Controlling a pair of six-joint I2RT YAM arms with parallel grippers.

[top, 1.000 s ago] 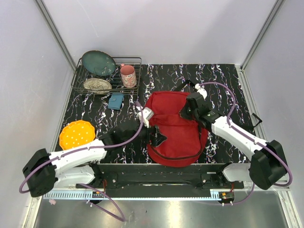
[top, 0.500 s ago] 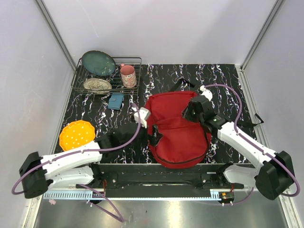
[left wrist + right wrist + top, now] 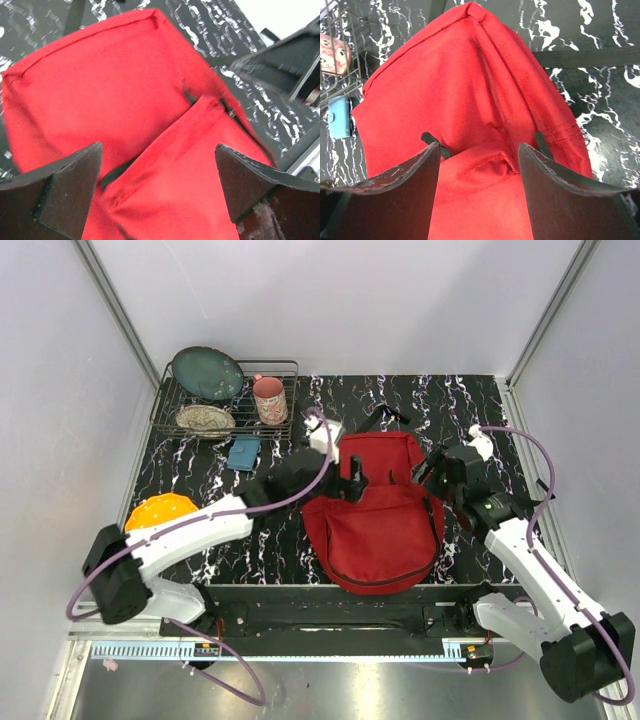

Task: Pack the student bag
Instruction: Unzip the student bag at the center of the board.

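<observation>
You held the left claw (image 3: 157, 152) and right claw (image 3: 479, 147) spread, empty, over the bag (image 3: 375, 525) mid-frame on the tabletop (image 3: 470, 410).

Marbled table (image 3: 480, 410) bears student bag (image 3: 385, 530), rack (image 3: 240, 412), plate (image 3: 160, 510); perhaps a wallet (image 3: 243, 452).

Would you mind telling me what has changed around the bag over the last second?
The right pincer opened, apparently releasing the bag, and drew back to the right, off it. The left pincer, open, swung forward from the bag's left edge to hover over its upper part. The bag's top settled flatter. The rack and orange plate stayed put.
</observation>
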